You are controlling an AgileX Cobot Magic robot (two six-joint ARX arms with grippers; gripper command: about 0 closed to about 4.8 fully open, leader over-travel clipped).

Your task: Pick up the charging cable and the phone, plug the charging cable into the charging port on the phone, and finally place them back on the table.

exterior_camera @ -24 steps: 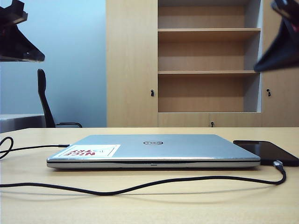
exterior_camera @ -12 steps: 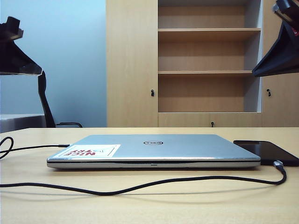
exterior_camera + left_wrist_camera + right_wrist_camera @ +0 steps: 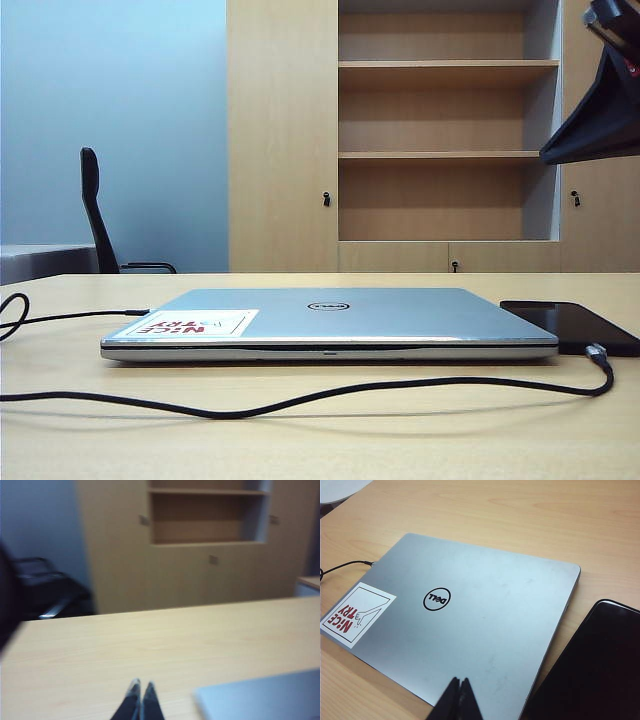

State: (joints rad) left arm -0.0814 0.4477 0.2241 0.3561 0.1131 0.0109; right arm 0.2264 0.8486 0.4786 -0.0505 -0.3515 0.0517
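The phone (image 3: 572, 324) is a black slab lying flat on the table (image 3: 320, 440), right of the laptop; it also shows in the right wrist view (image 3: 600, 665). The charging cable (image 3: 300, 398) snakes along the table in front of the laptop. Its silver-grey plug (image 3: 596, 351) lies by the phone's near edge. My right gripper (image 3: 459, 681) is shut and empty, hovering above the laptop lid near the phone. The right arm (image 3: 600, 115) hangs at the exterior view's upper right. My left gripper (image 3: 141, 684) is shut and empty over bare table (image 3: 150, 645); the exterior view does not show it.
A closed silver laptop (image 3: 330, 322) with a red-and-white sticker (image 3: 190, 324) fills the table's middle. Another stretch of black cord (image 3: 70, 317) runs to its left side (image 3: 345, 566). A wooden shelf cabinet (image 3: 440, 130) and a black chair (image 3: 95, 210) stand behind.
The left arm's dark shape at the exterior view's upper left sank toward the left edge and has left the frame. The right arm, cable and phone stay where they were.
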